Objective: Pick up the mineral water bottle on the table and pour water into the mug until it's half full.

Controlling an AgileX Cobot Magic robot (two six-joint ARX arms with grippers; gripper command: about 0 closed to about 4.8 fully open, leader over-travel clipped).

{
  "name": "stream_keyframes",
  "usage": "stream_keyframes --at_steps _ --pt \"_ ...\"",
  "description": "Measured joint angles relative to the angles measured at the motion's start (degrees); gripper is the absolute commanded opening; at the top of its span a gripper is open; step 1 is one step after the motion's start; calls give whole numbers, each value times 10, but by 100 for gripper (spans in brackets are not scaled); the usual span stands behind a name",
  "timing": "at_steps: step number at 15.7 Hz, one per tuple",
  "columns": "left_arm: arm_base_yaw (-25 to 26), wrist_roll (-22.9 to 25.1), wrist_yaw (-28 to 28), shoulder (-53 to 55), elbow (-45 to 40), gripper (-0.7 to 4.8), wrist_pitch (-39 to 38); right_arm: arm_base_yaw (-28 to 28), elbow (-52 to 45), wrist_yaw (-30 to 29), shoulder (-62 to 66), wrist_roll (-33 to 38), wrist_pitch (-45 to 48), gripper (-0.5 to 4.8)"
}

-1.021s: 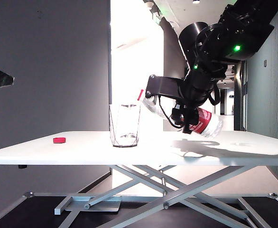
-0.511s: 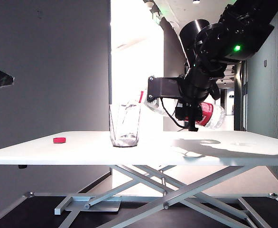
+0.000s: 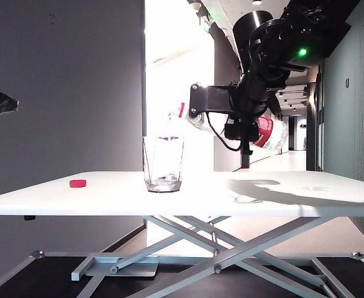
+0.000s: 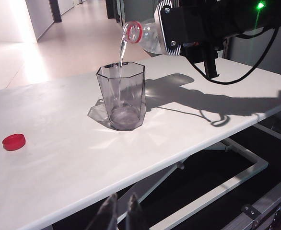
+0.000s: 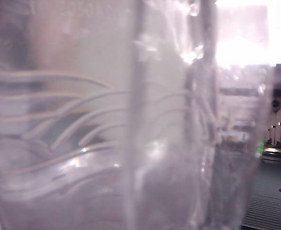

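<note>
The right gripper (image 3: pixel 247 121) was clamped around the bottle (image 3: pixel 270 132), held nearly level above the table (image 3: pixel 306 198), its mouth just over the glass (image 3: pixel 163 164), into which a thin stream of water (image 4: pixel 122 49) fell. The left gripper (image 4: pixel 120 216), fingers nearly together and empty, was kept well back.

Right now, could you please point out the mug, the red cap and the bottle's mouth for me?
mug (image 4: pixel 123 98): left wrist view, on its faceted side wall.
red cap (image 4: pixel 13 142): left wrist view, on its top face.
mineral water bottle (image 4: pixel 133 32): left wrist view, on the red ring at its mouth.
</note>
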Motion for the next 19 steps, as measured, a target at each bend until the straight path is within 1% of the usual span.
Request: stream_keyframes --at_steps 3,8,14,19 --pt "0 0 0 0 0 28 0 0 0 0 0 -33 -21 206" --pt "0 0 0 0 0 28 0 0 0 14 0 -85 -24 206" --pt "0 0 0 0 0 28 0 0 0 39 0 -115 -24 206" --pt "0 0 0 0 0 28 -1 0 0 40 0 -117 -24 206"
